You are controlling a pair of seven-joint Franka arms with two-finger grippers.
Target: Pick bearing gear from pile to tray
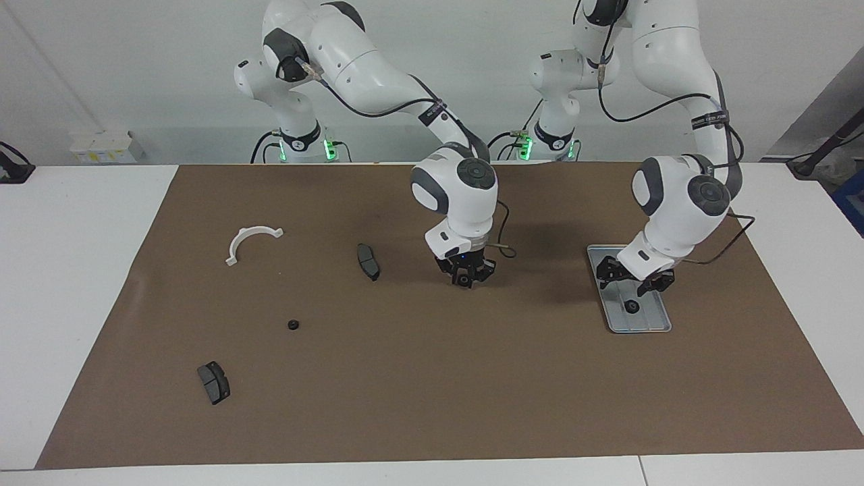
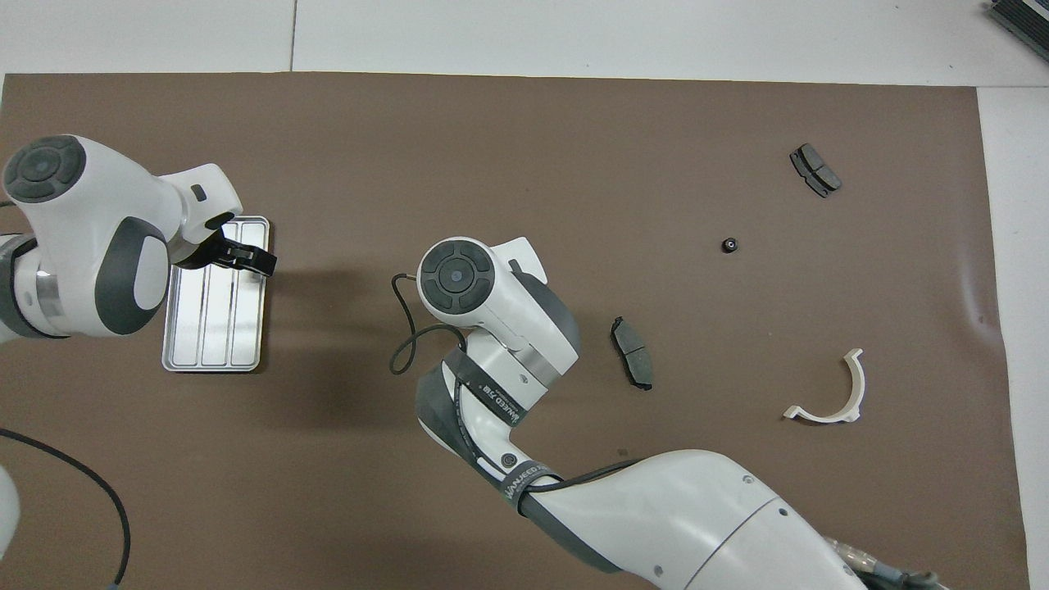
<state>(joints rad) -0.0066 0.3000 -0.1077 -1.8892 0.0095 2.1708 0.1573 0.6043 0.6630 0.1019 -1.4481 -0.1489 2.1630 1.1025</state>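
The silver tray [image 1: 649, 321] lies on the brown mat at the left arm's end of the table. One small black gear [image 1: 632, 306] lies in it. My left gripper [image 1: 633, 280] hangs open just above that gear, not touching it. In the overhead view the left gripper [image 2: 238, 254] covers the end of the tray [image 2: 213, 328] farther from the robots and hides that gear. A second black gear [image 1: 293, 325] [image 2: 728, 245] lies loose on the mat at the right arm's end. My right gripper [image 1: 466, 278] points down over the middle of the mat, with a small black gear between its opening fingers.
A white half-ring bracket [image 1: 251, 241] [image 2: 836, 393] and two dark brake pads lie around the loose gear. One pad [image 1: 368, 261] [image 2: 633, 353] lies close beside the right gripper. The other pad [image 1: 214, 382] [image 2: 815, 170] lies farthest from the robots. A thin cable loops off the right wrist.
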